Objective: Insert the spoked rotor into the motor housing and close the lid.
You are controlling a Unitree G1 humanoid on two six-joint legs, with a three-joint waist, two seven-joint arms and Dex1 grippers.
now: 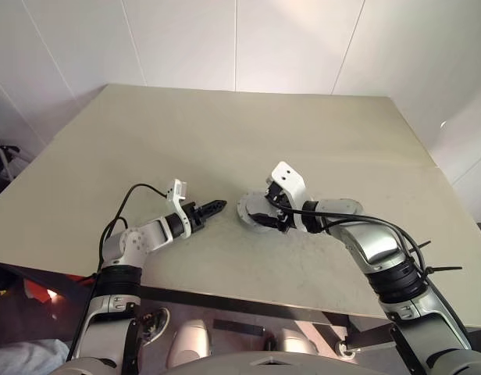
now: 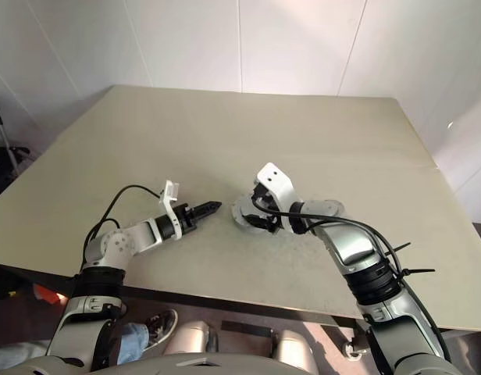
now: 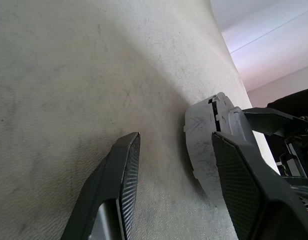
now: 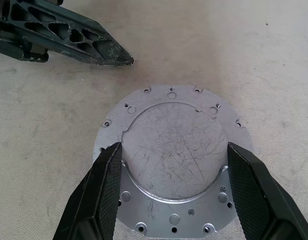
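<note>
Both black fingers (image 4: 106,200) of the right tool (image 4: 174,192) are closed on the motor housing (image 4: 173,160), and hold it steady, while the left tool (image 1: 213,208) waits, half open and empty.

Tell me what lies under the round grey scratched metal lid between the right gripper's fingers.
The round grey scratched metal lid sits on a grey metal housing, whose side wall shows on the beige table. The housing's inside is covered.

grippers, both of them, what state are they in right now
Left gripper: open, holding nothing, beside the round grey metal housing.
Right gripper: closed on the housing, clamped.
</note>
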